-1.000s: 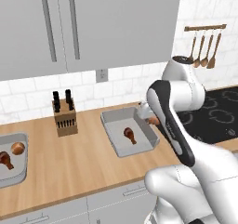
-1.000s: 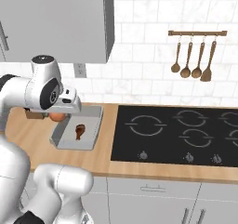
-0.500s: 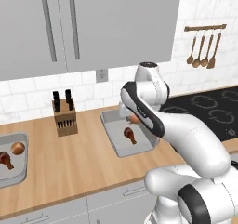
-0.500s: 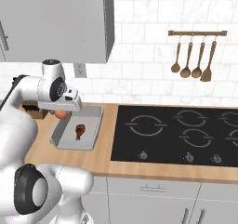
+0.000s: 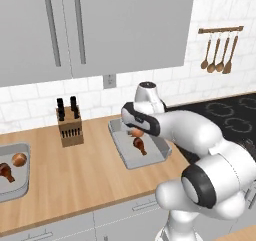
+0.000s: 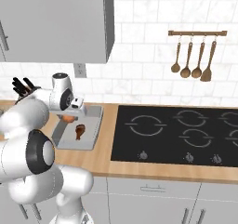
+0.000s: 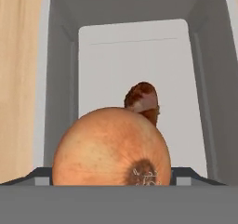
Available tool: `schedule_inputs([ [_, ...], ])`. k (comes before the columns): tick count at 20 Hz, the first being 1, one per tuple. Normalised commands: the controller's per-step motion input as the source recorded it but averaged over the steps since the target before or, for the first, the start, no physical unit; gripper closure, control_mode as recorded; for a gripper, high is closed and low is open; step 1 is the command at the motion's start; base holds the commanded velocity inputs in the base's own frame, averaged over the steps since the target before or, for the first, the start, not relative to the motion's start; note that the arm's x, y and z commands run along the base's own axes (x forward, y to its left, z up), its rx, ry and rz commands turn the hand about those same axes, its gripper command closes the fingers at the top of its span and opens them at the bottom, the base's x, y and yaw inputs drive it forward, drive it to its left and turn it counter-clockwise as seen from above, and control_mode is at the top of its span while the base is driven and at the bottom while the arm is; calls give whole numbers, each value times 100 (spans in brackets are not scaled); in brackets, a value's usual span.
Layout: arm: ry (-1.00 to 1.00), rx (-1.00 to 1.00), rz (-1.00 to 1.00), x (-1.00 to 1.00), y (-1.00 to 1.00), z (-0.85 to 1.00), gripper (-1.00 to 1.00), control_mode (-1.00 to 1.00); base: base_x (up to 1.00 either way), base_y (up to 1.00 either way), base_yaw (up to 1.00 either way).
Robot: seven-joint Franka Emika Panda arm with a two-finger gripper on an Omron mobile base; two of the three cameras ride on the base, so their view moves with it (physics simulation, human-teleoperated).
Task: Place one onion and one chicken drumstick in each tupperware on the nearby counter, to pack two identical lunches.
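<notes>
The gripper (image 5: 136,130) hung over the near tupperware (image 5: 125,157), jaws clamped on an onion (image 5: 137,133) that sat above the tray's back half, clear of the floor. From the hand camera that onion (image 7: 111,146) bulged at 6 o'clock, with the tray's pale floor (image 7: 102,69) stretching away toward 12 o'clock and a chicken drumstick (image 7: 142,100) lying on it just beyond the onion, at about 1 o'clock from it. In the left base view the drumstick (image 5: 140,145) lay near the middle of the tray, at 5 o'clock from the held onion; the right base view showed the same piece (image 6: 80,131) below the onion (image 6: 69,118). The tray rested on the wooden counter (image 5: 75,175), beside the black cooktop (image 6: 176,130). At 9 o'clock in the left base view, well apart, a second tupperware (image 5: 12,190) held another onion (image 5: 19,159) and another drumstick (image 5: 6,171) side by side. A knife block (image 5: 70,127) stood between the two trays, toward the wall.
</notes>
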Motion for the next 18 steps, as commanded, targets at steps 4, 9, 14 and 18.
schedule_inputs([
  [4,1,0,-1,43,7,-6,100,-100,0,0,0],
  [9,2,0,0,10,0,-61,100,-100,0,0,0],
  [14,0,0,0,0,0,-63,100,-100,0,0,0],
  [18,0,0,0,14,1,-27,100,-100,0,0,0],
])
